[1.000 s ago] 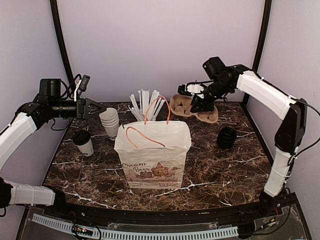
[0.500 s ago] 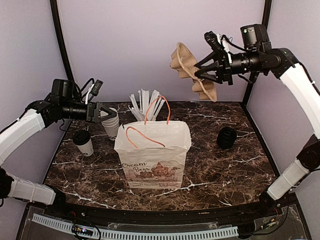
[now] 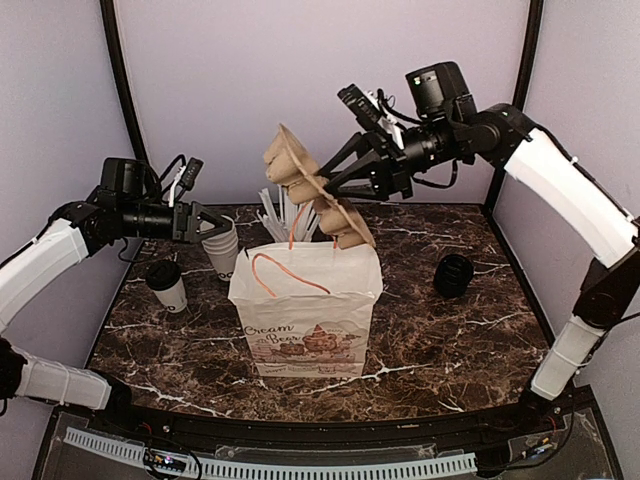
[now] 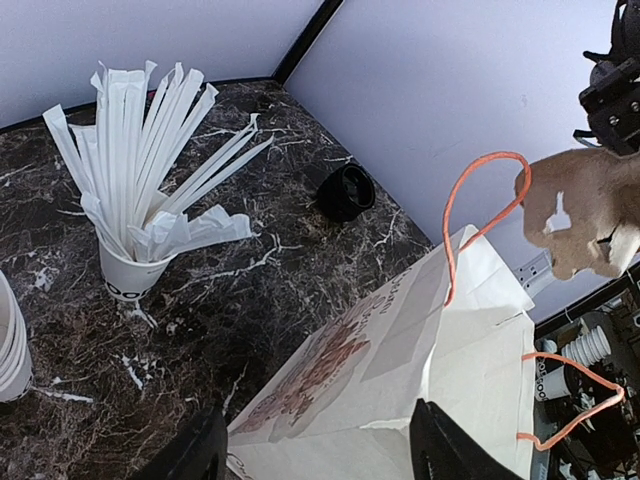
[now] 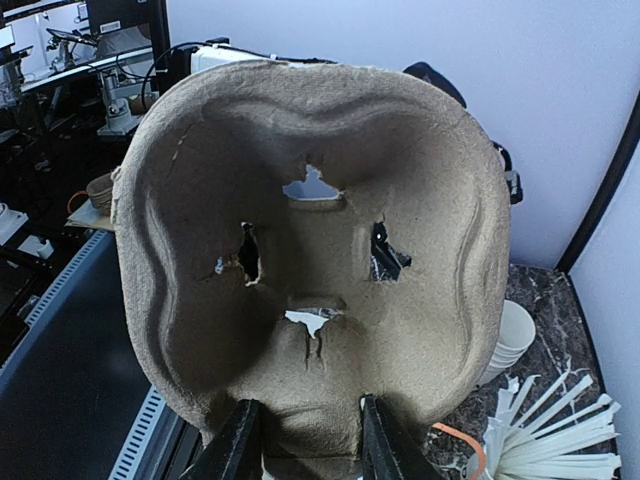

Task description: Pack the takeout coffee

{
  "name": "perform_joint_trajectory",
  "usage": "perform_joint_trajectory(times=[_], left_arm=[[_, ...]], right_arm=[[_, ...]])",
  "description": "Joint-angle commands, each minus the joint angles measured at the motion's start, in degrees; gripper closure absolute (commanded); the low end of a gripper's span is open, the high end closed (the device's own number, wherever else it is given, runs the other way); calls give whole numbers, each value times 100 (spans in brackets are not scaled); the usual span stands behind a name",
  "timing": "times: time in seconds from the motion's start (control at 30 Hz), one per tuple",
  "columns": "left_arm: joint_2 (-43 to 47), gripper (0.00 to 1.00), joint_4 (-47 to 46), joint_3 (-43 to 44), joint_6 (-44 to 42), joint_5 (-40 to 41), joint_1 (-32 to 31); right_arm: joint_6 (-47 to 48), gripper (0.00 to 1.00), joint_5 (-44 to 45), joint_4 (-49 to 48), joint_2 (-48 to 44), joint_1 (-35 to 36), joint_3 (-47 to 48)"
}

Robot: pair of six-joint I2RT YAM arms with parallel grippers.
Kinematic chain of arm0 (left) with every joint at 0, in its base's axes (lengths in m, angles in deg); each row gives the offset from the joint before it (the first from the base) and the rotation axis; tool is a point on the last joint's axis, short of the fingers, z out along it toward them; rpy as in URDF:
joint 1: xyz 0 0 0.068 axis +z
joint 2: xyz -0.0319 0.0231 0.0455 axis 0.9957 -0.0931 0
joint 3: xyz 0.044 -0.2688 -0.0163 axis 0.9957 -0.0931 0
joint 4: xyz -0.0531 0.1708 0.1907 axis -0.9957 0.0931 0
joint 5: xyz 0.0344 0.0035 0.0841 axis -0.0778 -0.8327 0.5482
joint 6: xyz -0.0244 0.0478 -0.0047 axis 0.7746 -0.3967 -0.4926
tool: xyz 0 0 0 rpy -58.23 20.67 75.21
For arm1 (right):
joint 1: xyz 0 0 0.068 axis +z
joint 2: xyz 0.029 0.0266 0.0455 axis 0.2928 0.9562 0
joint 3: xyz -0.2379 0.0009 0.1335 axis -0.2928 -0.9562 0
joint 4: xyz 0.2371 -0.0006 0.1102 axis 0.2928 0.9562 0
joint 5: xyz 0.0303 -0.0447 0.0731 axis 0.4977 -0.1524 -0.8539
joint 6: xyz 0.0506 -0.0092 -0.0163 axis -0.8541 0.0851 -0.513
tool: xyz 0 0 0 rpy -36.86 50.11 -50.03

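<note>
Where print can be read, the paper bag (image 3: 305,330) at frame centre bears "Cream". The takeout coffee (image 3: 167,285) stands upright at left-middle on the table (image 3: 450,340), lid up, axis vertical, its lettering illegible. Left gripper (image 3: 207,222): jaws apart, empty. Right gripper (image 5: 305,445): clamped on the pulp cup carrier (image 5: 310,250), upper centre of the top view.

Robotics lab test booth: pale lilac wall panels (image 3: 300,80) and black corner posts (image 3: 122,90) across the top of the overhead frame, dark marble-patterned tabletop (image 3: 450,340) at centre, cluttered workbenches with equipment (image 5: 60,75) at upper left of the right wrist view.
</note>
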Motion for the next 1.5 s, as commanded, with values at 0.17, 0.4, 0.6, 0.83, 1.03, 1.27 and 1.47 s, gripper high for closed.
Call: perform_joint_trajectory(times=[0.17, 0.4, 0.6, 0.83, 1.03, 1.27, 1.47], left_arm=[[256, 35, -29, -131, -84, 83, -21], [234, 35, 11, -186, -236, 155, -21], [198, 35, -52, -263, -257, 127, -21], [221, 35, -49, -334, -297, 134, -21], [225, 35, -83, -398, -351, 183, -21], [176, 35, -137, -437, -365, 174, -21], [186, 34, -174, -496, -361, 158, -21]], right_arm=[[-87, 66, 36, -542, 399, 320, -482], [67, 66, 294, -552, 397, 512, -882], [236, 66, 575, -381, 288, 644, -1164], [78, 67, 1343, -343, 252, 657, -1469], [151, 67, 2205, 61, 391, 813, -1442], [289, 68, 2757, 775, 598, 1100, -1111], [431, 67, 3279, 1189, 670, 1264, -1033]])
